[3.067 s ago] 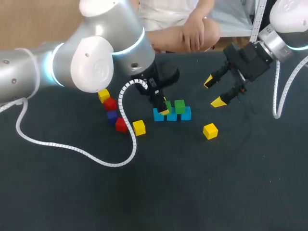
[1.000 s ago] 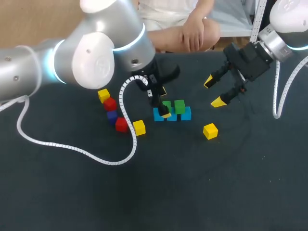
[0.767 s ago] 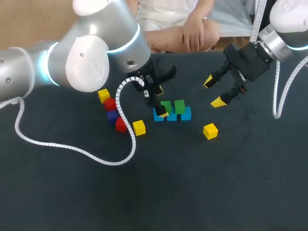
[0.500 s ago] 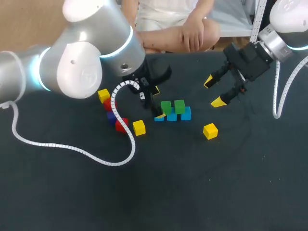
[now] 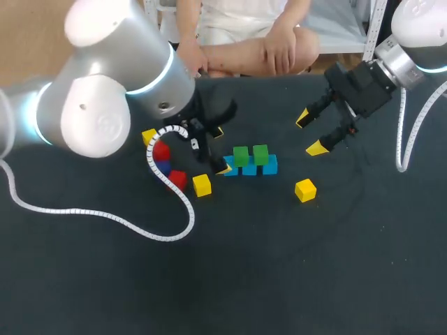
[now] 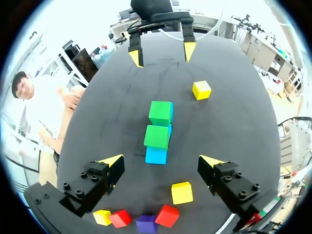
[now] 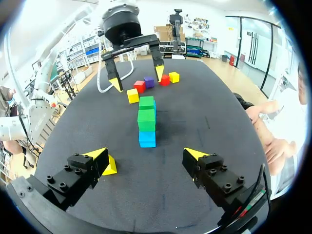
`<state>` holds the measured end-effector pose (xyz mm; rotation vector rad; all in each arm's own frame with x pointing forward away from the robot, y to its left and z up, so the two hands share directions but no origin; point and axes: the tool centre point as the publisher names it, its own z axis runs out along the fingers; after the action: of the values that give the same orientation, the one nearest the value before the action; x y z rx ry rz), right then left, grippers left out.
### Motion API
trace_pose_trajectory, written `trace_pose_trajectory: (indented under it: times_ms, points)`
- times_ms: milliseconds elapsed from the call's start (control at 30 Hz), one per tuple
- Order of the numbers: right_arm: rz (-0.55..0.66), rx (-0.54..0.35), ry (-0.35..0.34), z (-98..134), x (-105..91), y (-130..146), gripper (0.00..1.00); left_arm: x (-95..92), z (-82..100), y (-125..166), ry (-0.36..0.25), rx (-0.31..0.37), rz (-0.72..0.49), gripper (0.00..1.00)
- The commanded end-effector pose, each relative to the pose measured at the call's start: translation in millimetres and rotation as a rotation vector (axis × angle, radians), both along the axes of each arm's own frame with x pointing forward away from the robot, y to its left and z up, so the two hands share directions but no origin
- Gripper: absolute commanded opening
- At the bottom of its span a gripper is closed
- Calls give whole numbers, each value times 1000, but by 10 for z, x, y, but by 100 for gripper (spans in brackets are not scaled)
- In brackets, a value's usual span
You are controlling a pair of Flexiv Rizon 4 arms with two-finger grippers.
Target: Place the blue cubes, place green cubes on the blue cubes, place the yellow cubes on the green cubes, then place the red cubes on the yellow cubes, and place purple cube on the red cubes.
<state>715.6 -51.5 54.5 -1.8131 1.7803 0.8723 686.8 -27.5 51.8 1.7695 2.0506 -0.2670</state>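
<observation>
We are holding our left gripper [image 5: 221, 150] wide open and empty just beside the row of blue cubes [image 5: 270, 166], our right gripper [image 5: 311, 132] likewise spread and empty beyond it. Two green cubes [image 5: 241, 155] are sitting on that row.

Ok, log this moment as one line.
stack: two green cubes on blue cubes; left gripper: open, empty, by blue cubes; right gripper: open, empty; yellow cubes: loose on table

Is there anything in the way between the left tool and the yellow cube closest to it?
Nothing visible does. The yellow cube lies close under the open left tool; a red cube sits beside it, not between them.
</observation>
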Motion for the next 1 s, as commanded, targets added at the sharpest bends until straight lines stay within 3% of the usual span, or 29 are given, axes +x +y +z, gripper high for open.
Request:
trace_pose_trajectory:
  times_ms: [33, 433, 1000]
  points:
    - [-2, 0, -2, 3, -10, 0, 100, -62, 46, 24, -10, -4, -14, 100]
    - [-2, 0, -2, 3, -10, 0, 100, -199, 241, 67, -42, -7, -24, 100]
    - [-2, 0, -2, 3, -10, 0, 100, -361, 367, 162, -62, -1, 1, 100]
